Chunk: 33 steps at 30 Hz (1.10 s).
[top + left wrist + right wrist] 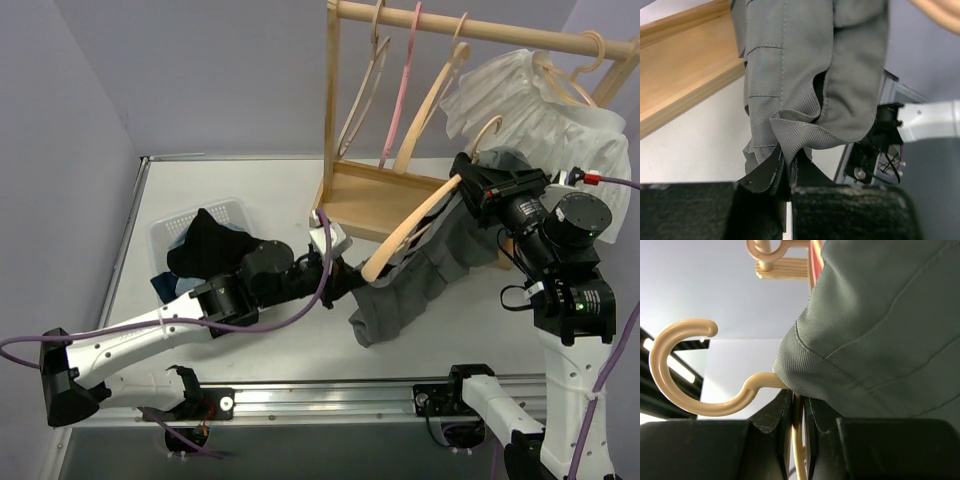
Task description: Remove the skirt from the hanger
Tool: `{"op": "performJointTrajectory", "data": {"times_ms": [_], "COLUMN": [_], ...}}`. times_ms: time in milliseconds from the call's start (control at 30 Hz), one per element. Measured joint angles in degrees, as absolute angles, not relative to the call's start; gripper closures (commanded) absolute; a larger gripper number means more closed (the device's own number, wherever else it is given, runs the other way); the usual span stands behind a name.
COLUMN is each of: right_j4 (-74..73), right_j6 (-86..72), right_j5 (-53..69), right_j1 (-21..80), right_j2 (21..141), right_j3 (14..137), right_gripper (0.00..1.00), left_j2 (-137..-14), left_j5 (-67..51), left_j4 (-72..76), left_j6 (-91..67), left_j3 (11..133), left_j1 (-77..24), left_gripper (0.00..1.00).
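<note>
The step in hand looks like the pull-off itself. The left fingers (771,172) are pressed together on a fold at the edge of the grey skirt (405,290). The right fingers (774,415) are pinching the neck of the wooden hanger (415,220) just below its hook (680,370). In the top view the hanger slants from the middle of the frame up toward the right, off the wooden rack (480,28) and held above the tabletop (250,180). The skirt is draped from the hanger's upper end and trails down toward the lower centre, where its lower end hangs above the tabletop. The cloth is not yet free: the right wrist view shows it lying over the hanger beside the neck. The next move calls for drawing the cloth toward the lower left while the hanger is held firm, so the waist slides off the hanger's arm without snagging.
</note>
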State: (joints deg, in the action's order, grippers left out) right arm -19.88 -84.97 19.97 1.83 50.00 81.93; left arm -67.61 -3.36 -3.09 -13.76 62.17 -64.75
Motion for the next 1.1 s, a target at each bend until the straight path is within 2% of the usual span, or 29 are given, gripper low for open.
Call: {"op": "performJointTrajectory", "data": {"times_ms": [233, 500, 833, 1100], "right_j4": [-12.6, -8.0, -5.7, -3.3], "right_j6": [-90.7, -94.5, -94.9, -96.4], "right_j5": [27.1, 32.5, 38.5, 42.4], "right_j1": [1.5, 1.5, 1.5, 1.5], "right_j2": [51.2, 50.5, 50.5, 50.0], "right_j3": [82.1, 82.4, 84.2, 84.4], "right_gripper": [1.00, 1.00, 1.00, 1.00], "left_j2": [-76.3, -84.3, -87.4, -96.7], "left_j5": [-12.4, -22.5, -22.3, -20.3], "left_j4": [-2.3, -2.1, -11.3, -15.7], "left_j6": [-19.7, -23.9, -25.1, -25.1], "left_j3": [68.4, 76.7, 87.9, 99.4], "left_j1": [-56.5, -55.0, -50.4, -49.0], "left_gripper": [0.98, 0.98, 0.98, 0.98]}}
